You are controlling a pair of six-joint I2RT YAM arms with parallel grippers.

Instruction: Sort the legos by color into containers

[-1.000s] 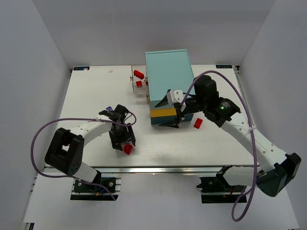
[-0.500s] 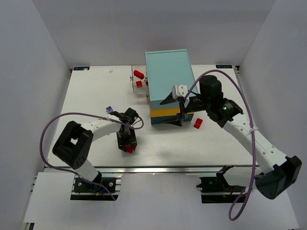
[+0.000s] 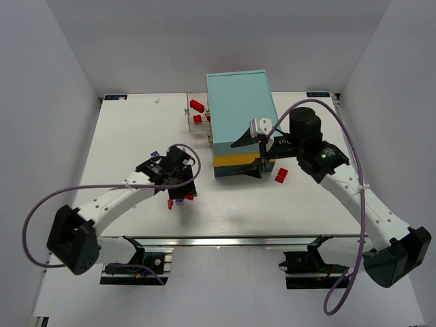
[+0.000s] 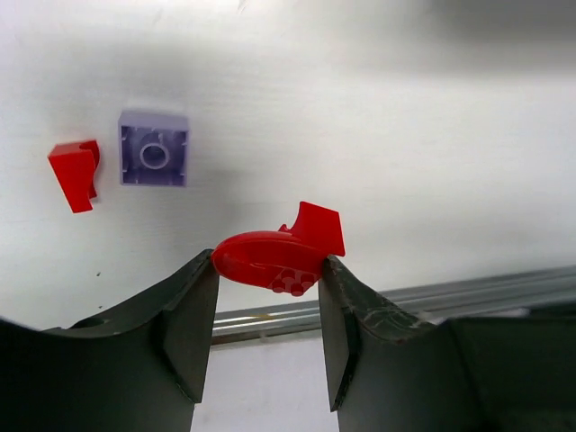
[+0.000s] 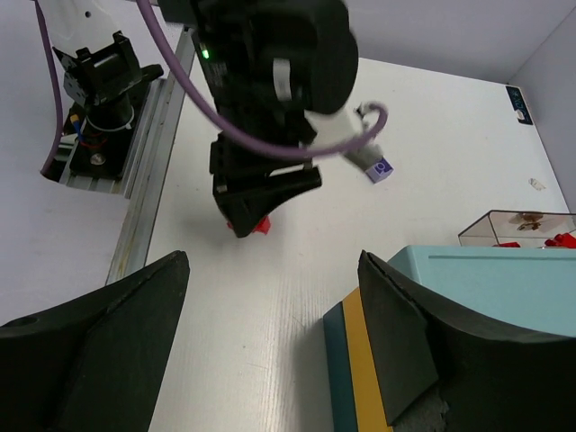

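Note:
My left gripper (image 4: 268,270) is shut on a red lego (image 4: 274,255), held just above the white table near its front edge. In the top view this gripper (image 3: 180,193) is left of the cabinet (image 3: 240,102), a boxy block of light teal, yellow and dark teal layers. A purple lego (image 4: 154,148) and a small red lego (image 4: 74,171) lie on the table beyond the fingers. My right gripper (image 3: 249,157) is open and empty at the cabinet's front left corner. A clear drawer (image 3: 195,114) holding red legos stands at the cabinet's left side.
Another red lego (image 3: 280,176) lies right of the cabinet front. A purple lego (image 3: 154,155) lies on the table left of my left wrist. The table's metal front rail (image 4: 432,292) runs close under the left gripper. The right wrist view shows the left arm (image 5: 270,81) ahead.
My left gripper has closed on the red lego and moved slightly away from the front edge, with its elbow swung left. My right gripper has stayed at the cabinet front.

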